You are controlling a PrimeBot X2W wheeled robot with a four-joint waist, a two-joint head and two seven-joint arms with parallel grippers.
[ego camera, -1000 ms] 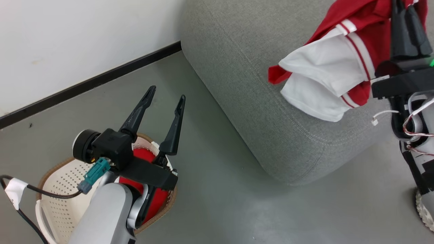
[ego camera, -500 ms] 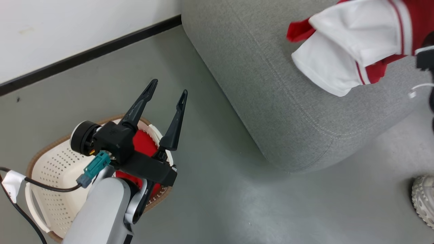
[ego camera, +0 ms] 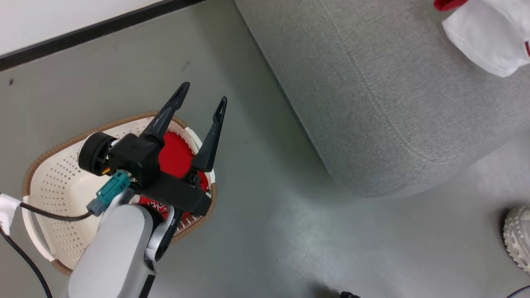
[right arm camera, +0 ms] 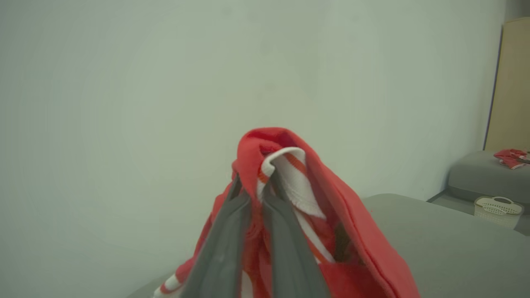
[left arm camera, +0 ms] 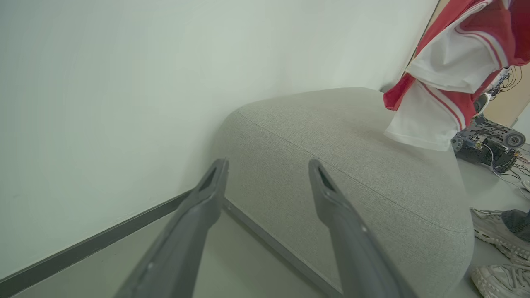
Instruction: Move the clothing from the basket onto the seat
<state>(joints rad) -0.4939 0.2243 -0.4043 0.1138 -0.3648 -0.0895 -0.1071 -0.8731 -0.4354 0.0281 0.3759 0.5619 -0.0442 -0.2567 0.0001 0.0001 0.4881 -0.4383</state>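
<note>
My left gripper (ego camera: 203, 93) stands open and empty above the cream-white basket (ego camera: 49, 182) on the floor at the lower left. Red clothing (ego camera: 176, 157) lies in the basket's right end, partly hidden by the wrist. The grey seat (ego camera: 372, 103) fills the upper right. In the right wrist view my right gripper (right arm camera: 253, 184) is shut on a red and white garment (right arm camera: 290, 174), which drapes over its fingers. That garment's white part (ego camera: 488, 41) hangs over the seat at the top right corner. From the left wrist the open left gripper (left arm camera: 268, 165) points at the seat (left arm camera: 352, 145) and the hanging garment (left arm camera: 447, 82).
A white wall with a dark skirting (ego camera: 83, 33) runs behind the basket. A person's pale shoe (ego camera: 517, 240) stands on the floor by the seat's front corner. Far off in the right wrist view stand another grey sofa (right arm camera: 480, 174) and another basket (right arm camera: 497, 207).
The head view has tilted down and shifted. The held garment has travelled farther over the seat, away from its front corner. The left gripper has stayed open above the basket.
</note>
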